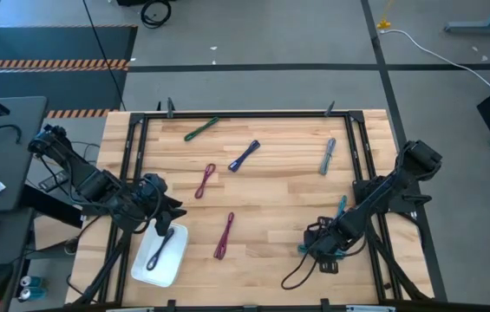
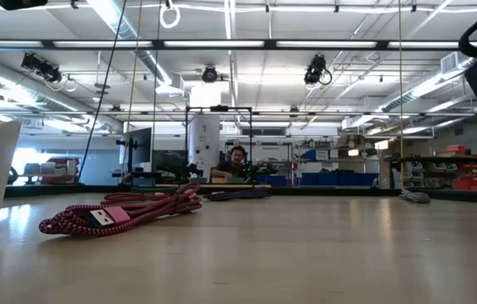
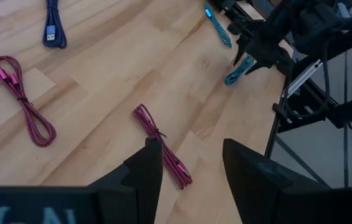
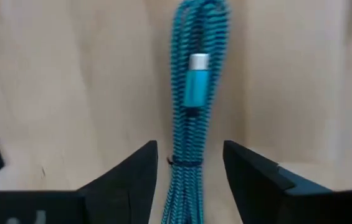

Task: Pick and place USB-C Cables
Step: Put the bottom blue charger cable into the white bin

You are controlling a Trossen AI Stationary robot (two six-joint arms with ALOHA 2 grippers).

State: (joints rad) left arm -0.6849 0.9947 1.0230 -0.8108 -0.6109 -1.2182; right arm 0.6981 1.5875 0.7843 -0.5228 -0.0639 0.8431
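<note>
Closest to us, between the fingers of the right tool (image 4: 190,186), lies a teal cable (image 4: 192,81), its bundle running lengthwise straight ahead of the tool, with the metal plug pointing away from it. We see the fingers (image 4: 132,177) spread wide on either side of the bundle, with wood showing between each finger and the cable, so nothing is gripped. From above, the right tool (image 1: 321,245) sits low over that teal cable (image 1: 305,249) at the table (image 1: 279,186) edge, and a second teal cable (image 1: 341,206) lies just beyond it along the arm.

Our left tool (image 1: 165,227) hangs over the white tray (image 1: 149,270), its fingers (image 3: 143,171) parted wide and empty. A dark cable (image 1: 160,247) lies in the tray below it, long axis running away from the tool. Just ahead of the left tool a magenta cable (image 3: 161,146) lies aslant; farther off are a second magenta cable (image 3: 23,99), a blue cable (image 3: 54,25), a green cable (image 1: 201,129) and a grey cable (image 1: 327,156).
</note>
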